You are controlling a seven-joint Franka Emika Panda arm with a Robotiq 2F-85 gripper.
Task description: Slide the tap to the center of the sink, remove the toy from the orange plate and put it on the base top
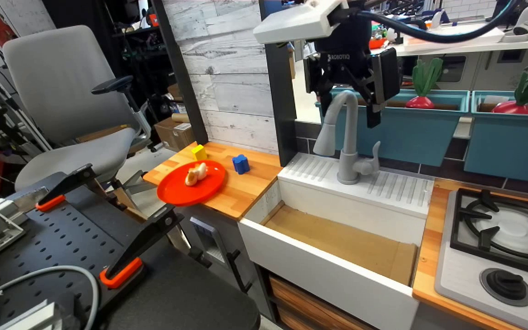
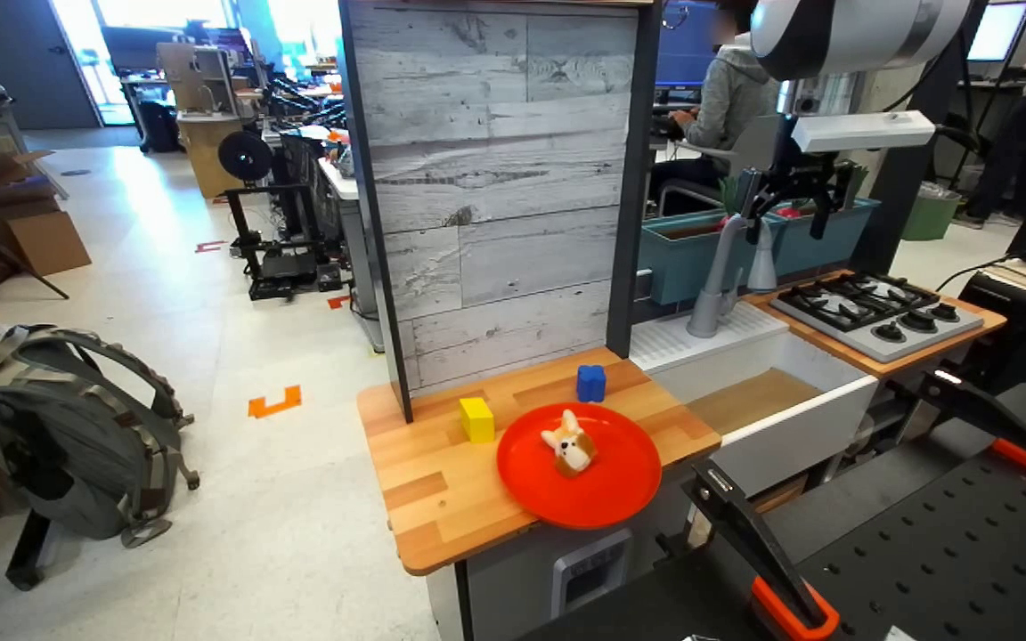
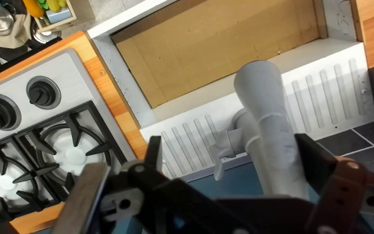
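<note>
"So, what has the pincer (image 3: pixel 229 139) got hold of?"

"Nothing. Its fingers (image 3: pixel 317 157) are spread wide, and in the wrist view the top of the tap (image 3: pixel 273 139) shows between them. The right finger there is just beside the spout (image 3: pixel 261 86); whether it touches, I can't tell. The left one stands well apart."

"First step, then?"

"I'd judge so: shifting the tap. It stands upright on the ribbed rim (image 1: pixel 397 190) along the far side of the sink (image 1: pixel 328 275), ribs to left and right of its foot."

"And the next move?"

"If the spout isn't central enough, a gentle sideways nudge from the nearer finger should do, or a light squeeze on the neck. If it is, rise straight up, so the arch doesn't snag."

"How about the toy (image 2: pixel 574 450)?"

"That step looks unstarted. In both exterior views it lies on the orange plate (image 2: pixel 620 485), left of the sink and well apart from the pincer. The plate rests on the worktop (image 2: pixel 442 503) and seems to overhang the near edge. On its far side are a yellow block (image 2: pixel 477 420) and, to the right of that, a blue piece (image 2: pixel 591 384)."

"Careful with that edge, then."

"Yes. Pressing there might tip the plate; better to take the toy from above and set it on the worktop beside it."
</note>
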